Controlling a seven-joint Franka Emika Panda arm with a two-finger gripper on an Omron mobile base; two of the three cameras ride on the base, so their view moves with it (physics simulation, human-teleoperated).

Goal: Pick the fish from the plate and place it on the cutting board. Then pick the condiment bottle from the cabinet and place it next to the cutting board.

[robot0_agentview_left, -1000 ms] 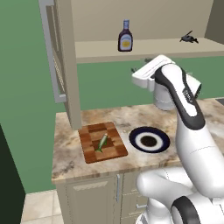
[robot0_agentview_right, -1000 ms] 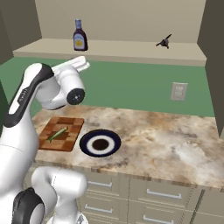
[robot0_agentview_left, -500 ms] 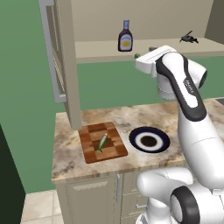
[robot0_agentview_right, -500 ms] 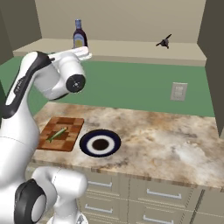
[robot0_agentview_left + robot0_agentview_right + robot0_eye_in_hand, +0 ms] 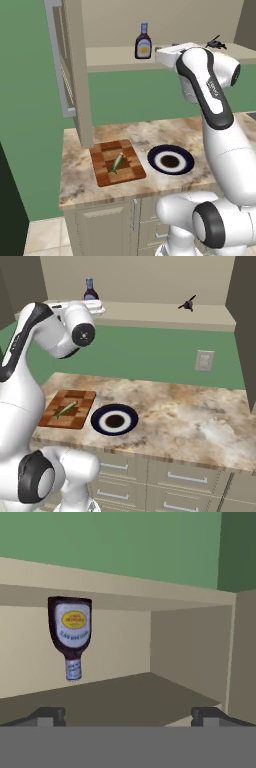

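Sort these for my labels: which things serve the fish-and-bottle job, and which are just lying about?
Job:
fish
cutting board
plate
condiment bottle
cabinet
end effector, open

Lying about:
small dark spiky object on the shelf
wall outlet

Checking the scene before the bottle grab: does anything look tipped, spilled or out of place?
Nothing stands out. The fish lies on the cutting board, the plate is bare, and the condiment bottle stands upright on the cabinet shelf.
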